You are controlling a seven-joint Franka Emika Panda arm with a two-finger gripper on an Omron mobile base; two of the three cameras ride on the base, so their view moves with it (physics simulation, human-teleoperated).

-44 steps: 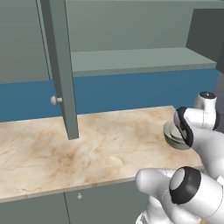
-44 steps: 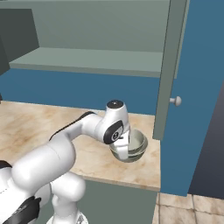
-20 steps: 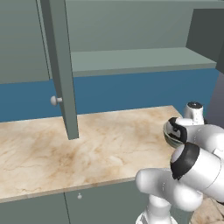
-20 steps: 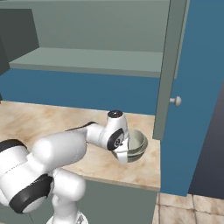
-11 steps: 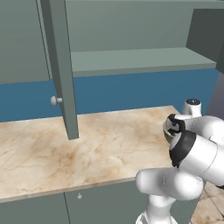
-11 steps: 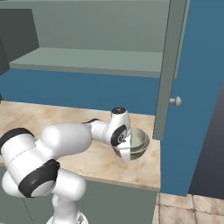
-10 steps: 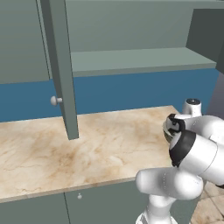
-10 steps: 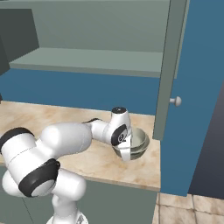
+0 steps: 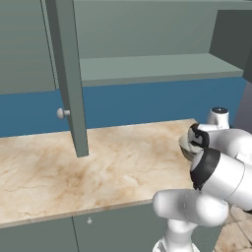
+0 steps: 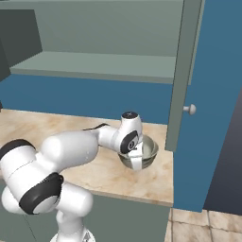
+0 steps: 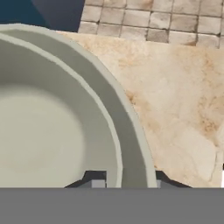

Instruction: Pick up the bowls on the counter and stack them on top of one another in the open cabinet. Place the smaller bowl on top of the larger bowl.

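Observation:
Two shiny grey-green bowls (image 10: pixel 152 149) with pale insides, the smaller nested in the larger, are at the right end of the counter (image 10: pixel 106 176). My gripper (image 10: pixel 136 161) reaches down over their near rims. In the hand view the bowls take up the left side, and their rim walls run between the two fingertips of the gripper (image 11: pixel 129 181), which press on it from both sides. From the left base view the bowls are mostly hidden behind my hand. Above, the open cabinet's shelf (image 10: pixel 94 64) is bare.
The cabinet's tall narrow door (image 10: pixel 182 71) with its round knob (image 10: pixel 190 109) hangs open just right of the bowls; the left door (image 9: pixel 69 74) juts out over the counter (image 9: pixel 123 162). The counter ends right beside the bowls, with tiled floor (image 11: pixel 175 17) beyond.
The hand has begun to rise with the bowls and the jaws have gone from wide open to closed on their rims. The bowls have shifted and come up a little with the hand.

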